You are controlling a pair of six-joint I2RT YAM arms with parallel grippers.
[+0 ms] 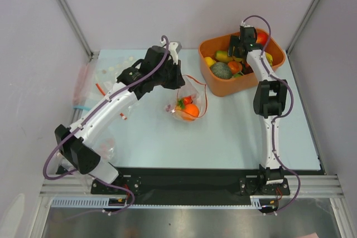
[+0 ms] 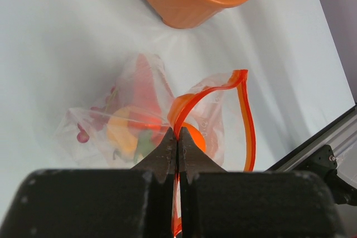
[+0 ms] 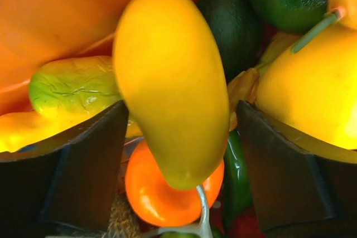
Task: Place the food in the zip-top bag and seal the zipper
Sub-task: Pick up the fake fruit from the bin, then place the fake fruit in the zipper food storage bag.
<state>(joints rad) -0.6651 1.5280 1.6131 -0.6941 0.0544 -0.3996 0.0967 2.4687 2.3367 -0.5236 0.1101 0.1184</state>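
Yellow mango [image 3: 167, 71], glossy, likely slippery: I'd grip mid-belly; right gripper [image 3: 179, 118] gapes astride it, left gripper [image 2: 177, 142] pinches the limp zip-top bag [image 2: 111, 126] by its zipper [image 2: 246, 121].

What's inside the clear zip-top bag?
Inside the zip-top bag: an orange, a red piece, purple grapes and a green piece. Crinkled plastic and the left gripper pinching it hide the rest.
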